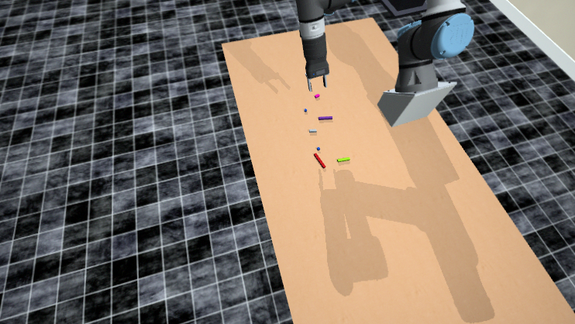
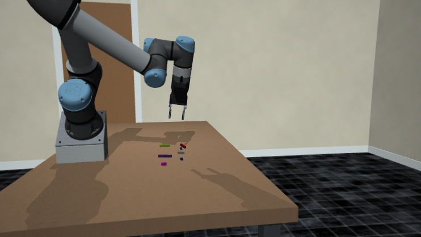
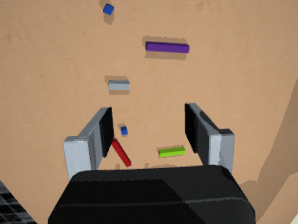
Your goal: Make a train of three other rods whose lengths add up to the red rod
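Note:
My gripper (image 1: 318, 88) (image 2: 176, 119) (image 3: 148, 120) is open and empty, high above the table. The red rod (image 1: 319, 160) (image 2: 182, 145) (image 3: 121, 152) lies slanted. One blue rod (image 1: 318, 149) (image 2: 180, 148) (image 3: 124, 130) lies close beside its end. The lime rod (image 1: 343, 160) (image 2: 164, 145) (image 3: 172, 152) lies apart from the red one. The grey rod (image 1: 312, 130) (image 2: 180, 152) (image 3: 119, 85), the purple rod (image 1: 325, 118) (image 2: 164, 156) (image 3: 167, 47), the other blue rod (image 1: 305, 110) (image 2: 181, 159) (image 3: 108, 9) and the magenta rod (image 1: 317, 96) (image 2: 163, 164) lie apart; the magenta one is out of the wrist view.
The rods lie scattered on the wooden table (image 1: 277, 180) (image 2: 141, 203). The arm's grey base block (image 1: 414, 105) (image 2: 80, 153) stands to the lime and purple rods' side. Shadows of the arm fall across the table. The table's long edge runs on the red rod's side.

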Available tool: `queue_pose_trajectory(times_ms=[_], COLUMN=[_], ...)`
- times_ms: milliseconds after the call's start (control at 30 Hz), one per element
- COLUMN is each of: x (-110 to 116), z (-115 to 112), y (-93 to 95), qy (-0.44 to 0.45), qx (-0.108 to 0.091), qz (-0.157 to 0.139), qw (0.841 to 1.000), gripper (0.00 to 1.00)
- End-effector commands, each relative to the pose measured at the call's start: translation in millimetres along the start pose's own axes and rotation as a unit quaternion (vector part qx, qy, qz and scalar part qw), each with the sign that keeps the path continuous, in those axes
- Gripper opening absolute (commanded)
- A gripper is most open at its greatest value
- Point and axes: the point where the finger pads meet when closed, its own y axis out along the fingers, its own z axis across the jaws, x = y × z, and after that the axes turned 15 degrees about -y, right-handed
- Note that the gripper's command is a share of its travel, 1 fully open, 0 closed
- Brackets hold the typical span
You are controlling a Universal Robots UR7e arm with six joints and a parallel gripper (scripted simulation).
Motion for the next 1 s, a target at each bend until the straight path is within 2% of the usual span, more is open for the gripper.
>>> queue_pose_trajectory(times_ms=[0,233,533,600,967], x=[0.1,1.5,4.8,4.8,10.4], z=[-0.3,-0.3,0.5,0.5,3.2], y=[5.4,14.0,24.2,24.2,34.2], qy=[-0.065,-0.175,-0.317,-0.317,-0.473], qx=[-0.002,0.007,0.027,0.027,0.059], qz=[0.015,0.043,0.078,0.078,0.113], qw=[0.998,0.984,0.945,0.945,0.872], gripper=[1.00,1.00,1.00,1.00,1.00])
